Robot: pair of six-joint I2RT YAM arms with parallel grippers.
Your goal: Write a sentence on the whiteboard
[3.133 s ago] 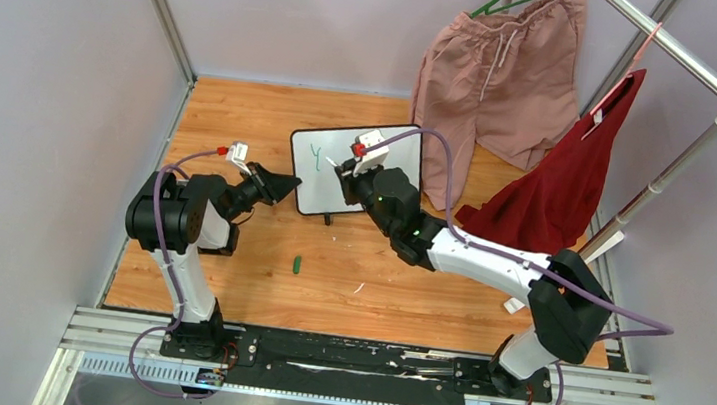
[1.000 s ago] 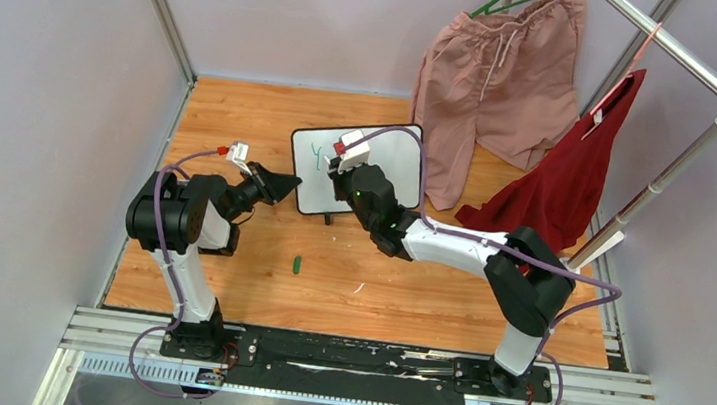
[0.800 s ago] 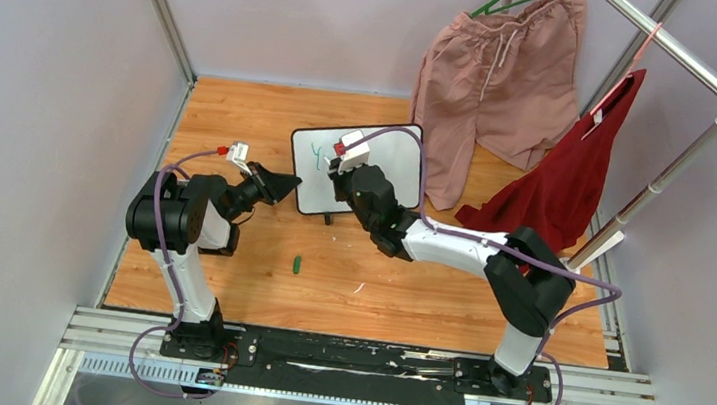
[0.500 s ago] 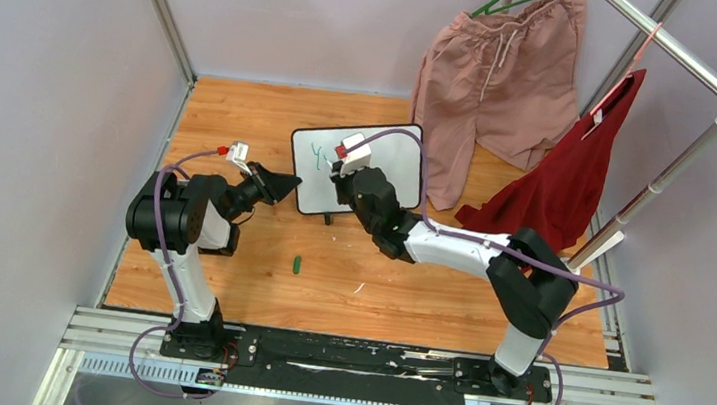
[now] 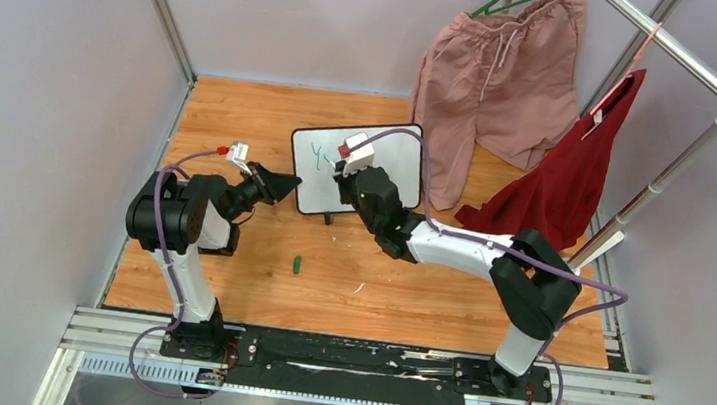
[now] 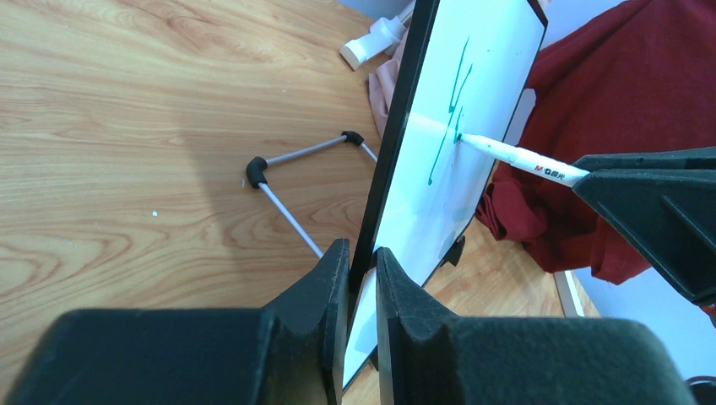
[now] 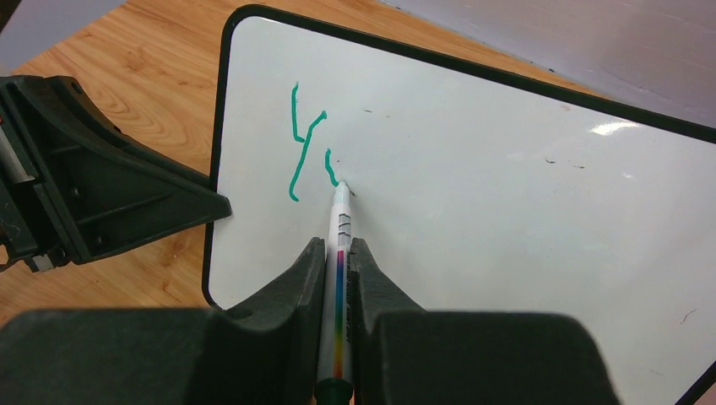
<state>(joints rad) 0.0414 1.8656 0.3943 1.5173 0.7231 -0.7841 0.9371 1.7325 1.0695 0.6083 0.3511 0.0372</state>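
Whiteboard (image 5: 401,162) near the middle of the wooden surface (image 5: 242,120), standing on edge and leaning back against a thin wire stand (image 6: 291,198) with black feet. Left end effector (image 6: 359,253) narrow, pinching the whiteboard's black frame at its left edge, one finger on the front face and one on the back. Right end effector (image 7: 338,245) narrow as well, clamped on a white marker (image 7: 340,253) with a rainbow stripe along its barrel. Marker tip touching the white face in the upper left part. Sentence (image 7: 300,152) barely begun: a green "Y" near the top left corner, plus one short green stroke just beside it ending at the tip. Rest of the writing face blank apart from a few tiny dark specks. Small green cap (image 5: 297,263) lying on the surface nearer the arm bases, well apart from the whiteboard. Pink shorts (image 5: 494,66) on a green hanger and a dark red cloth (image 5: 564,174) hanging at the right.
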